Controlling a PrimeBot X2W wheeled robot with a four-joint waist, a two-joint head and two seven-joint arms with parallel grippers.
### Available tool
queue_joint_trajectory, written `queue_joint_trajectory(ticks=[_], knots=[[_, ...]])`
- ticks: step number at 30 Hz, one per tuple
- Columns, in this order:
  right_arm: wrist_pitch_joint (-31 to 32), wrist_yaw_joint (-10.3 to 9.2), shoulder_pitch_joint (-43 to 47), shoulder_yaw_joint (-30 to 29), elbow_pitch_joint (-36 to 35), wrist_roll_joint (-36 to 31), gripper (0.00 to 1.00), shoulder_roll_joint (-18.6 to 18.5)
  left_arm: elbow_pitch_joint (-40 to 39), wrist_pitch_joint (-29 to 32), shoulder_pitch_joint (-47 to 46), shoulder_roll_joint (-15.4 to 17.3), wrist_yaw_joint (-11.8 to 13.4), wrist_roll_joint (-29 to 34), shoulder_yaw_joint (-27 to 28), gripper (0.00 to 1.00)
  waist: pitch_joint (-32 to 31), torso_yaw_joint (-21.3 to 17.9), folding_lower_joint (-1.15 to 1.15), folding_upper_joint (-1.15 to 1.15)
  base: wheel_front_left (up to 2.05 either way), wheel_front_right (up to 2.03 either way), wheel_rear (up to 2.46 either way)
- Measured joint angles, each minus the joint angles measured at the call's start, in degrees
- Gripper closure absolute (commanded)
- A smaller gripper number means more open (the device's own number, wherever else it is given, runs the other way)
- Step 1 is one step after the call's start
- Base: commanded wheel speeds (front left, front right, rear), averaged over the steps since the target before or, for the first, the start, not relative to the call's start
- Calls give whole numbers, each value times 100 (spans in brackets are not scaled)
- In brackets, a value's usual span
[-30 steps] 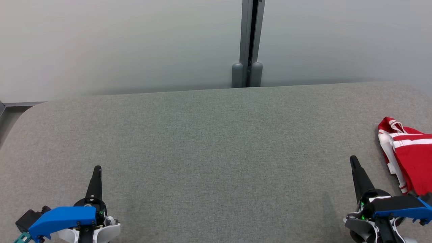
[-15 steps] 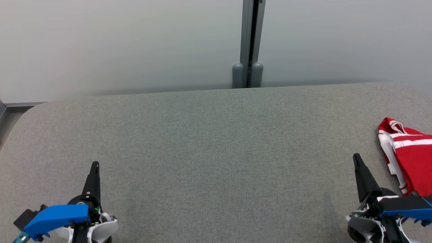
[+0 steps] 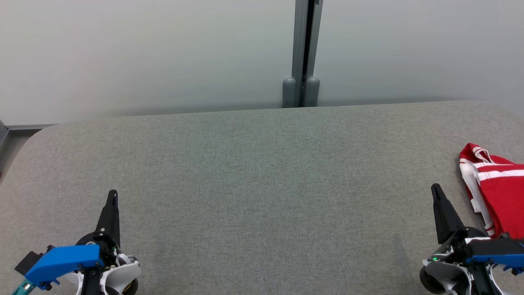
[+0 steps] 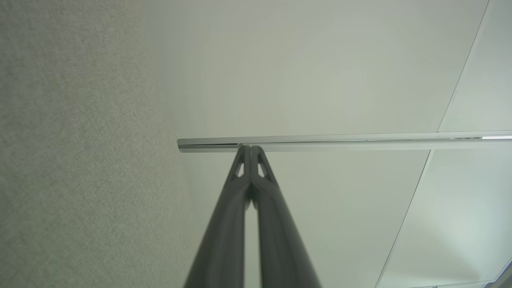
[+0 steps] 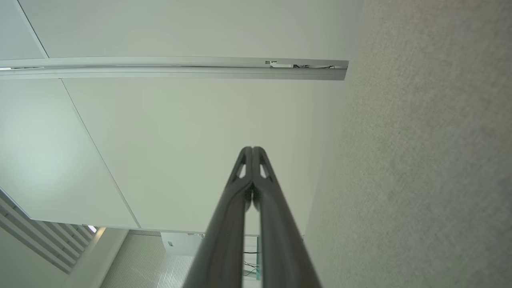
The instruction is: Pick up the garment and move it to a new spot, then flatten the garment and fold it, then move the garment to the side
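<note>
Garment [image 3: 497, 192]: a red piece with white stripes and white trim, lying folded at the far right of the head view, about halfway down. The frame's right edge cuts it off, so its full shape cannot be made out. It rests on the grey, cloth-covered table [image 3: 262, 184], near the table's right end.

Just to the left of the garment, at the lower right of the head view, is the right gripper [image 3: 436, 188]. Its jaws are pressed together into one dark point aimed up the frame, with a strip of bare table between that point and the red cloth. The blue-and-black wrist housing behind it overlaps the garment's lower end in the picture; it is possibly touching, but this angle does not settle it. The right wrist view shows the right gripper [image 5: 253, 150] with both fingers meeting at the tips and nothing between them.

Well apart, at the lower left of the head view, the left gripper [image 3: 112, 193] also points up the frame with its jaws pressed together and empty. The left wrist view confirms this for the left gripper [image 4: 251, 149].

Beyond the table's far edge stands a pale wall [image 3: 143, 53], split by a grey vertical post [image 3: 303, 49].
</note>
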Motion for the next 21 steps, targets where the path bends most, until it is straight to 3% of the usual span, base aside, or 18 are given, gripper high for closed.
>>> queue_joint_trajectory(ticks=[21], knots=[[0,0,3,-1,0,0,100,0,0,0,0,0,0,0,1,100,0,0,0,0,0,0,0]])
